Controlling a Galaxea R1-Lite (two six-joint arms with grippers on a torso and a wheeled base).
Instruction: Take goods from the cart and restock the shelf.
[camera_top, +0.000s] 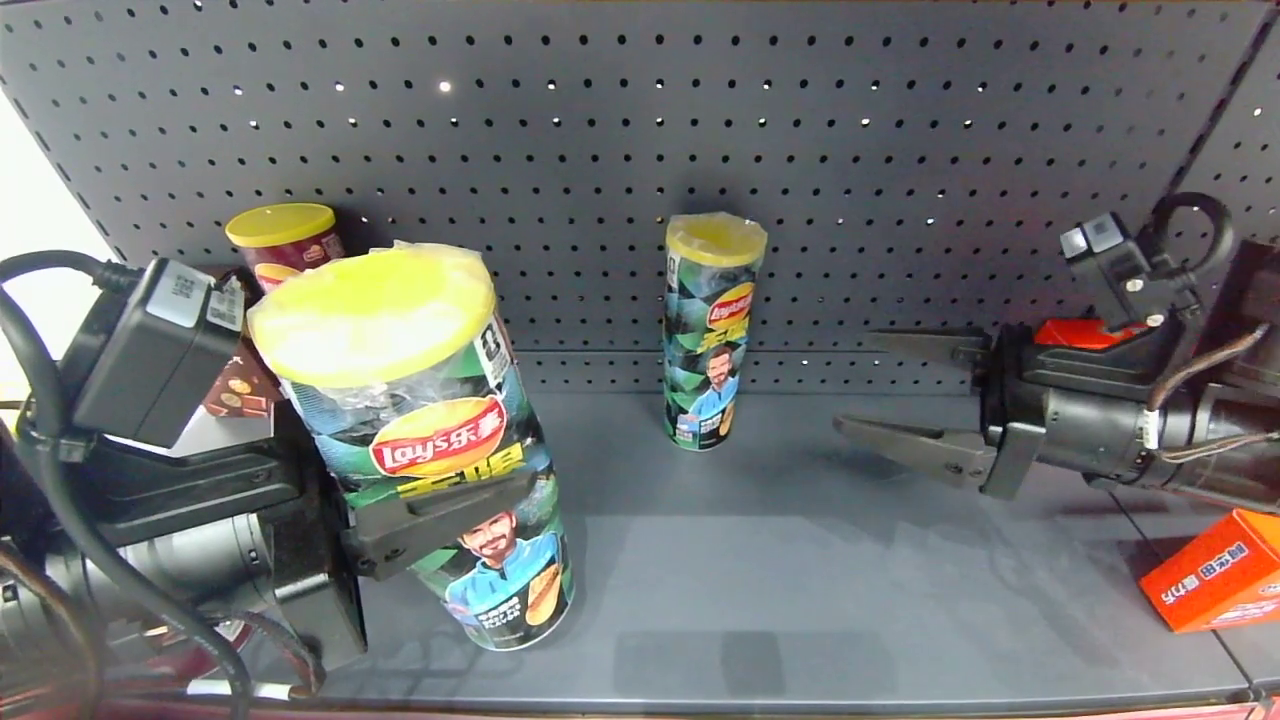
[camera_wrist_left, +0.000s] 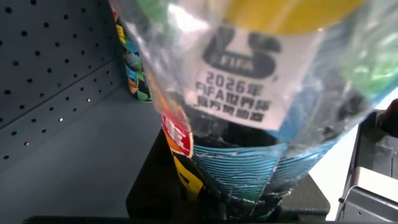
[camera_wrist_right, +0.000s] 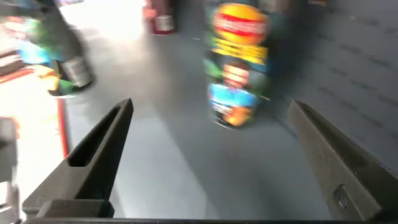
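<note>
Chip can (camera_top: 420, 430): clamped mid-body by left gripper (camera_top: 450, 515) over the front-left of the shelf (camera_top: 800, 580), yellow lid up, long axis near vertical and slightly tilted. Right gripper (camera_top: 880, 390): jaws spread, empty, right of the second chip can (camera_top: 708, 340), which stands upright by the pegboard (camera_top: 800, 150). Bare shelf floor runs between the cans to the front edge; orange box (camera_top: 1215, 570) front-right.

A green, yellow-lidded chip can (camera_top: 430, 440) is hiding the lower part of a maroon can (camera_top: 292, 248); the head view's edge is cropping an orange carton (camera_top: 1215, 585).
</note>
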